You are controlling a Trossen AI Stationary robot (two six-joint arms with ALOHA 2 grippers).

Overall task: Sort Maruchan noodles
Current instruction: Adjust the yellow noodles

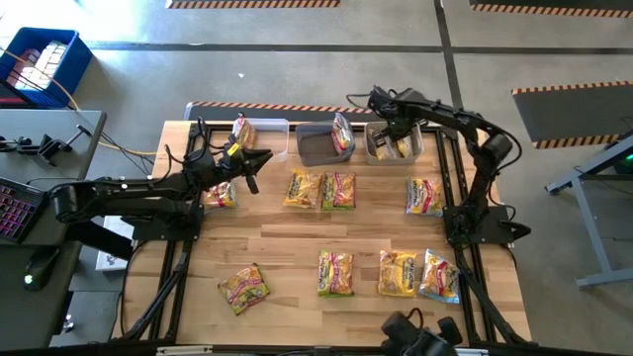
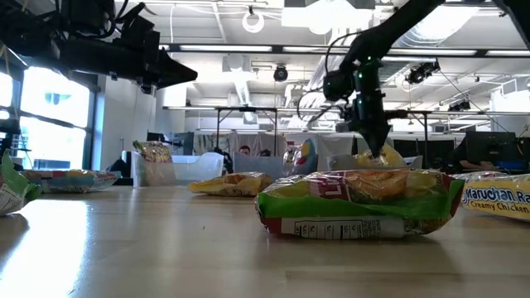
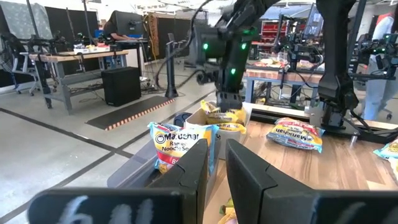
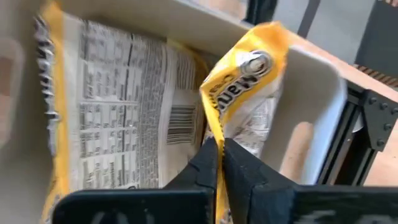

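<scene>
Several Maruchan noodle packets lie flat on the wooden table (image 1: pixel 297 242), among them a yellow one (image 1: pixel 303 188) and a green-red one (image 1: pixel 335 272). Three bins stand along the far edge, each with a packet or more inside. My right gripper (image 1: pixel 389 133) points steeply down into the right bin (image 1: pixel 415 148) and is shut on a yellow packet (image 4: pixel 249 81). That packet stands on edge against the bin's wall, beside another packet (image 4: pixel 118 106) lying back side up. My left gripper (image 3: pixel 216 168) hovers level near the left bin (image 1: pixel 272 127), narrowly open, with nothing between its fingers. My right gripper pinches the yellow packet's crimped edge (image 4: pixel 213 134) between its two fingertips, coming from above and pointing steeply down. The packet stands tilted inside the right bin and leans on the bin's wall (image 4: pixel 311 99); its lower part is hidden behind the fingers.
The middle dark bin (image 1: pixel 315 148) holds an upright packet (image 1: pixel 342 132), and so does the left bin. Loose packets lie in a row mid-table and another along the near edge. A blue crate (image 1: pixel 40 61) stands off the table at the far left.
</scene>
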